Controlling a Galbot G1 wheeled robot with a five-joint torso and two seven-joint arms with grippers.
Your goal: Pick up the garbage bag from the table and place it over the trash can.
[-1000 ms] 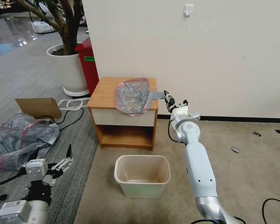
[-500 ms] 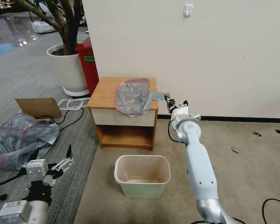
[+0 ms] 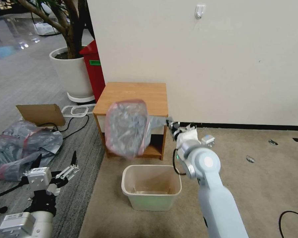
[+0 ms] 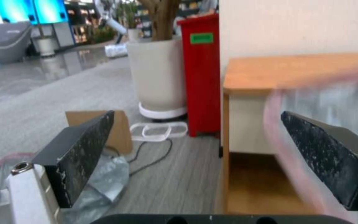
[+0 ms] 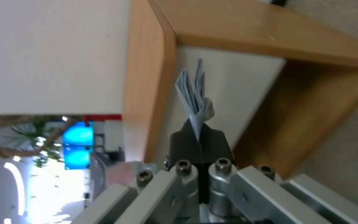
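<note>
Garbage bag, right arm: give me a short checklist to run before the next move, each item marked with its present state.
1. Right gripper shut on a bunched grey corner of the garbage bag: ok.
2. Bag clear of the table top: ok.
3. Bag mouth opened wide enough for the rim: cannot tell.
4. Trash can upright and unblocked: ok.
5. Bag directly over the trash can: not ok; it hangs between table and can.
6. Left gripper open, low at the robot's left: ok.
</note>
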